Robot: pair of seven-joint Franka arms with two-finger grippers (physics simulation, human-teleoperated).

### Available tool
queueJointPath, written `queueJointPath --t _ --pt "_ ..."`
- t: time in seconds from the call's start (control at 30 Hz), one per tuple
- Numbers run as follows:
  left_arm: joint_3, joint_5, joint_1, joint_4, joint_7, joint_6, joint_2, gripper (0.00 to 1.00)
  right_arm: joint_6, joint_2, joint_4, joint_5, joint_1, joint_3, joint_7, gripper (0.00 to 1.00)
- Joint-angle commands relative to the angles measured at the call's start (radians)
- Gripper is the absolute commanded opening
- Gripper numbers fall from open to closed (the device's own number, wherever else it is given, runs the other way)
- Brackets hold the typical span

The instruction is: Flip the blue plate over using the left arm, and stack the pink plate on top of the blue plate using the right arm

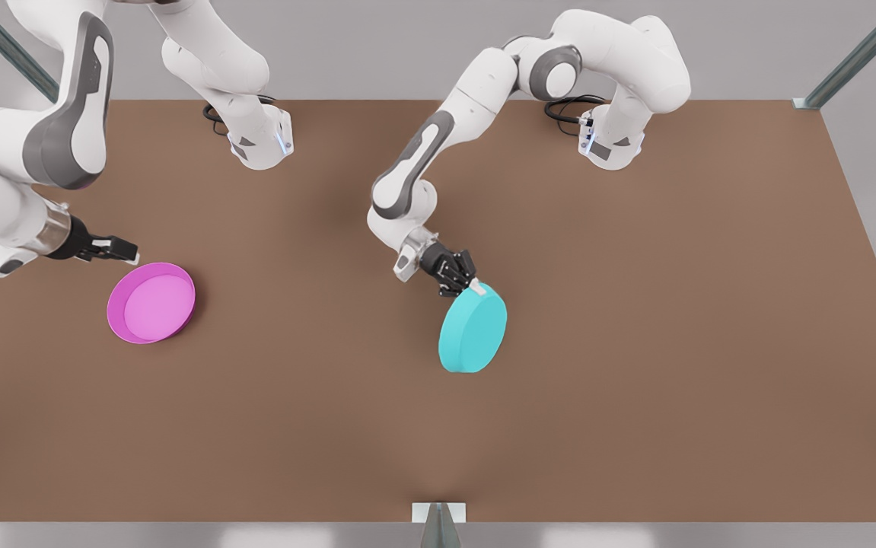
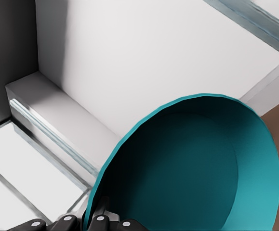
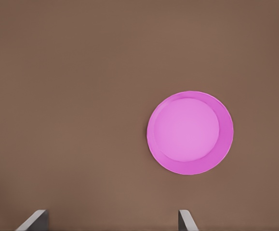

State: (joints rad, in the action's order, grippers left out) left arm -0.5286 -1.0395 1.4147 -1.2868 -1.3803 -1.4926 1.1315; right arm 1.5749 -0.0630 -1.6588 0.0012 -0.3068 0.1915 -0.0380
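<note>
Two plates sit well apart on the brown table (image 1: 635, 342). Toward the front view's left lies the pink plate (image 1: 151, 303), flat on the table with its lighter inside facing up. The right gripper (image 1: 127, 251) hovers just beside that plate's rim, not touching it; in the right wrist view its fingertips (image 3: 33, 220) stand spread wide apart, with the pink plate (image 3: 190, 133) beyond them on bare table. Near the middle of the front view, the left gripper (image 1: 469, 285) pinches the upper rim of the blue plate (image 1: 473, 327), which is tilted up on edge, its plain underside turned to the front camera. In the left wrist view the plate's darker hollow (image 2: 197, 168) faces the camera, with the fingers (image 2: 100, 222) clamped on its rim.
</note>
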Motion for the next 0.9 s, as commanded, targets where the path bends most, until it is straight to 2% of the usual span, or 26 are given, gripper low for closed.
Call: queueJointPath --t 0.0,0.13,0.17,0.2,0.23,0.27,0.47,0.53,0.63,0.67,0.7,0.73,0.77,0.8,0.87 --pt "0.025 -0.069 -0.023 0.001 -0.907 0.017 0.024 0.21 -0.003 -0.001 0.001 0.002 0.001 0.002 -0.005 1.0" --pt "0.039 -0.071 -0.026 0.007 -0.912 0.032 0.039 0.21 -0.003 -0.001 0.001 0.002 0.002 0.002 -0.003 1.0" --pt "0.044 -0.068 -0.025 0.007 -0.907 0.046 0.036 0.25 -0.003 -0.001 0.001 0.002 0.003 0.002 -0.002 1.0" --pt "0.052 -0.063 -0.022 0.007 -0.896 0.057 0.034 0.63 -0.003 -0.004 0.001 0.002 0.005 0.002 0.0 1.0" --pt "0.061 -0.059 -0.02 0.009 -0.896 0.057 0.034 0.72 -0.003 -0.004 0.001 0.002 0.006 0.002 0.001 1.0" --pt "0.068 -0.059 -0.02 0.007 -0.896 0.055 0.037 0.75 -0.003 -0.006 0.002 0.008 0.006 0.002 0.001 1.0" --pt "0.15 0.005 -0.019 0.052 -0.861 0.089 0.019 0.78 -0.016 -0.008 -0.004 0.019 -0.006 0.002 -0.008 1.0" --pt "0.187 0.096 -0.016 0.118 -0.833 0.095 0.007 0.78 -0.049 0.005 -0.062 0.085 -0.101 0.002 -0.098 1.0" --pt "0.269 0.271 -0.016 0.248 -0.818 0.112 -0.012 0.8 -0.013 0.058 -0.143 0.079 -0.146 -0.001 -0.112 1.0" --pt "0.282 0.45 -0.016 0.345 -0.816 0.097 -0.018 0.81 0.05 0.104 -0.222 0.077 -0.175 -0.001 -0.138 1.0" --pt "0.312 0.545 -0.017 0.379 -0.812 0.098 -0.044 0.81 0.094 0.135 -0.259 0.077 -0.178 -0.001 -0.172 1.0" --pt "0.317 0.758 -0.049 0.371 -0.771 0.094 -0.166 0.8 0.154 0.152 -0.274 0.071 -0.202 -0.001 -0.23 1.0" --pt "0.315 0.917 -0.164 0.368 -0.509 0.115 -0.297 0.8 0.148 0.069 -0.247 0.089 -0.297 0.0 -0.283 1.0" --pt "0.314 1.044 -0.364 0.365 -0.16 0.219 -0.439 0.8 0.128 -0.089 -0.133 0.117 -0.337 -0.001 -0.348 1.0" --pt "0.312 1.139 -0.678 0.368 0.475 0.374 -0.598 0.83 0.224 -0.316 -0.015 0.102 -0.371 -0.001 -0.441 1.0"
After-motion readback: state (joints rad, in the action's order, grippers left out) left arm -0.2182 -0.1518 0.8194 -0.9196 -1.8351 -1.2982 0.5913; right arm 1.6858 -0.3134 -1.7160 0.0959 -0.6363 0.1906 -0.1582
